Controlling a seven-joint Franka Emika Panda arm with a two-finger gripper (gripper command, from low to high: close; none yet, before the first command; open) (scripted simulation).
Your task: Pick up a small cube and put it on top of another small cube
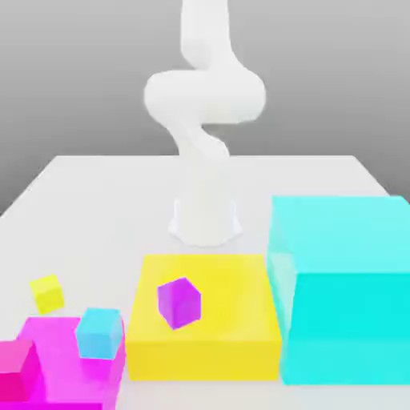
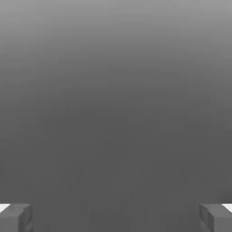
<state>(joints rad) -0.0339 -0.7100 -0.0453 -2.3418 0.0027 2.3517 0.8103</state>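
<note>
Hand view: my hand [image 2: 116,218] stands wide apart; careless descent may knock the purple cube [image 1: 179,303] off the yellow block [image 1: 204,349].

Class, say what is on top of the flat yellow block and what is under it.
A small purple cube sits on the flat yellow block; whatever lies beneath the block is covered.

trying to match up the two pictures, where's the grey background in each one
Exterior view: the grey background spans the upper part of the picture, behind the white arm and beyond the table's far edge.
Hand view: the grey background lies beyond the wide-open fingers and in the gap between them.
Shared landmark: the robot itself, by its arm in the exterior view and its fingers in the hand view.
</note>
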